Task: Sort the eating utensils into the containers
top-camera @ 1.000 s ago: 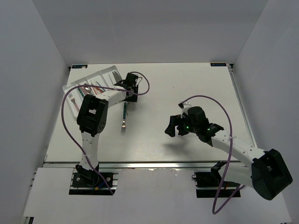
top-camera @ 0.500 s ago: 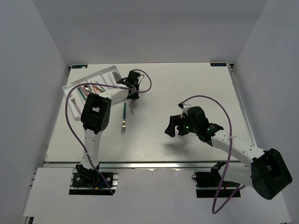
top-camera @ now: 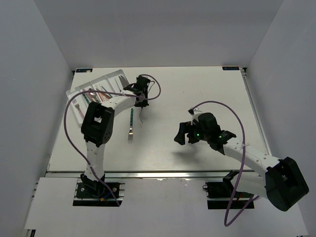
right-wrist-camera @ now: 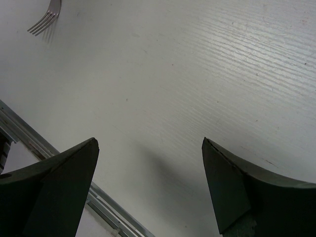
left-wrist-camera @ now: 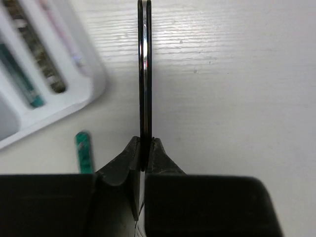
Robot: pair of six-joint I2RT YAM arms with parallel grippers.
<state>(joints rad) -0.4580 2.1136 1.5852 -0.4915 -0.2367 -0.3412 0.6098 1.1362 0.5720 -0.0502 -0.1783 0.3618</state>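
White tray (left-wrist-camera: 81,86), teal-handled utensil (left-wrist-camera: 20,75) lying inside (neighbouring compartment's contents blurred)

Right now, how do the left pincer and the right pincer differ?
The left pincer is shut on a thin dark-edged utensil; the right pincer is open and empty. The left is beside the white tray; the right hangs over bare table, away from the tray. Both have dark fingers.

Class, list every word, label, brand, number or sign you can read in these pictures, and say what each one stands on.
None can be read. The white tray, the fork on the table and the thin utensil in the left gripper show no lettering in any view.
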